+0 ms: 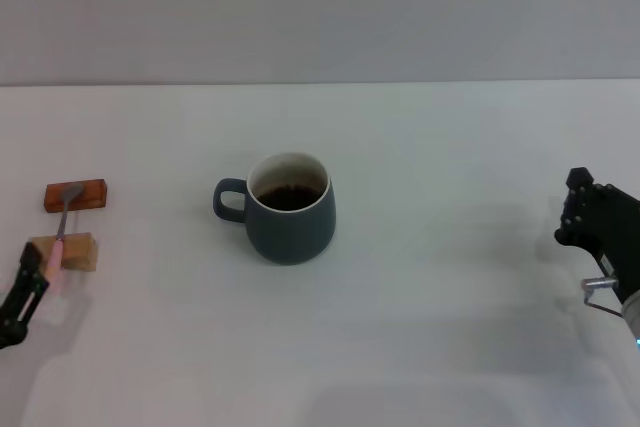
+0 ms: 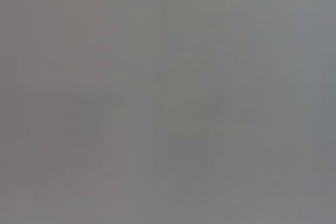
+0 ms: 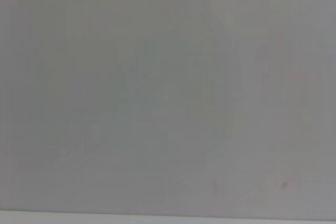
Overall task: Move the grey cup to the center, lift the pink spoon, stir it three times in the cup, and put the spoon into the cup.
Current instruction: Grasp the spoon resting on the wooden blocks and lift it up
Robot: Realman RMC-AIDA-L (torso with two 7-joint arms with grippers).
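Note:
The grey cup [image 1: 290, 212] stands upright at the middle of the white table, its handle toward my left, with dark liquid inside. The pink spoon [image 1: 63, 219] lies at the far left across two wooden blocks, its metal bowl on the reddish-brown block [image 1: 75, 195] and its pink handle over the tan block [image 1: 70, 251]. My left gripper [image 1: 30, 267] is at the near end of the pink handle; it does not hold it. My right gripper [image 1: 580, 212] is at the far right edge, well away from the cup. Both wrist views show only blurred grey.
The white table [image 1: 450, 147] reaches back to a grey wall.

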